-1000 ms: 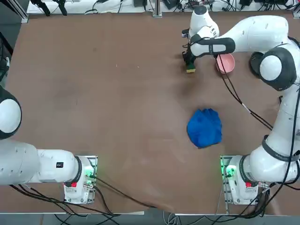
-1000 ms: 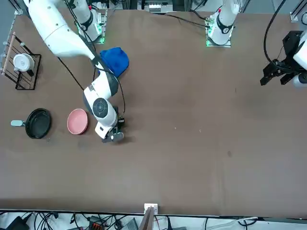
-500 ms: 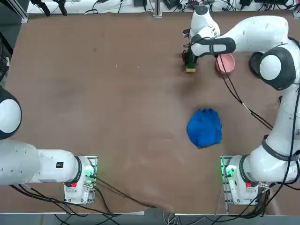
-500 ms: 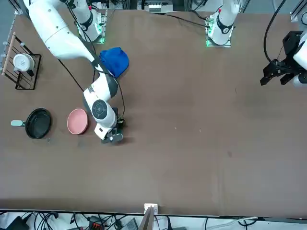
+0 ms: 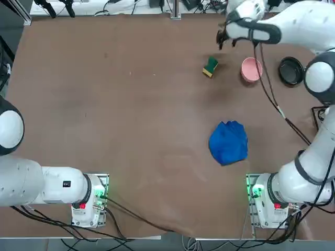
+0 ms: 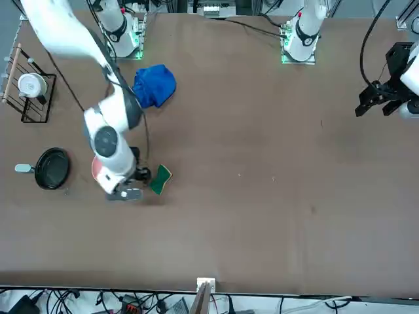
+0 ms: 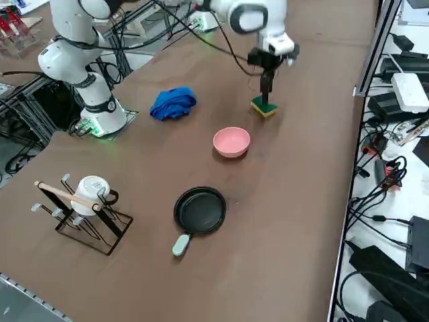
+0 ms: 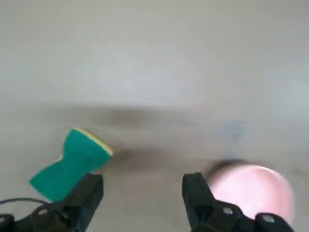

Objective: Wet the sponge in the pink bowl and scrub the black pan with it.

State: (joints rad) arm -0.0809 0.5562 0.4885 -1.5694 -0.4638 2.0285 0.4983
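Note:
The sponge [image 5: 210,66], green with a yellow layer, lies loose on the table left of the pink bowl [image 5: 251,69]. Right of the bowl sits the black pan [image 5: 291,70] with its pale handle [image 7: 179,245]. My right gripper [image 8: 142,193] hangs open and empty above the table. In the wrist view the sponge [image 8: 72,162] shows beside one finger and the pink bowl [image 8: 251,191] beside the other. From the right side, the gripper [image 7: 266,86] stands just over the sponge [image 7: 264,106], apart from it.
A crumpled blue cloth [image 5: 229,142] lies nearer the arm bases. A wire rack holding a white mug [image 7: 90,191] stands beyond the pan at the table's right. The table's far edge runs close behind the gripper.
The gripper opened and let go of the sponge, then rose and shifted toward the bowl. The sponge stays on the table, now uncovered.

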